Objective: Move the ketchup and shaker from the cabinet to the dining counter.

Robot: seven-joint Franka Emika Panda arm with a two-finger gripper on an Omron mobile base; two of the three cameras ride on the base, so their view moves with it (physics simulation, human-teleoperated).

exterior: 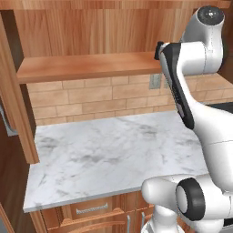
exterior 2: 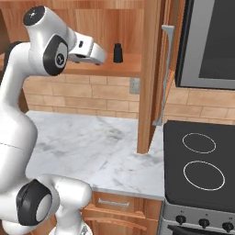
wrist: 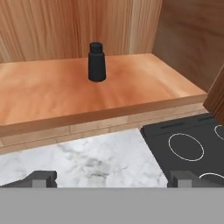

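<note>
Cabinet [exterior 2: 148, 69] of reddish-brown wood fills the upper part of both base views, its door swung open at 1 o'clock in the right base view with the long metal handle [exterior 2: 169, 73] showing edge-on. Below it lies a white-grey marble counter [exterior: 104, 154] backed by tan brick tile [exterior: 82, 98]. At 4 o'clock in the right base view sits a black cooktop [exterior 2: 202, 165] with two ringed burners, and a dark oven window [exterior 2: 206, 41] hangs above it at 2 o'clock. The white arm [exterior 2: 18, 124] reaches up to shelf level. The wooden shelf [wrist: 52, 96] inside carries the shaker [wrist: 96, 62], small, black and upright, at 12 o'clock in the hand view and well apart from the hand. The gripper [wrist: 112, 178] hangs in front of the shelf edge with its fingertips [wrist: 41, 178] spread fully wide, holding nothing
</note>
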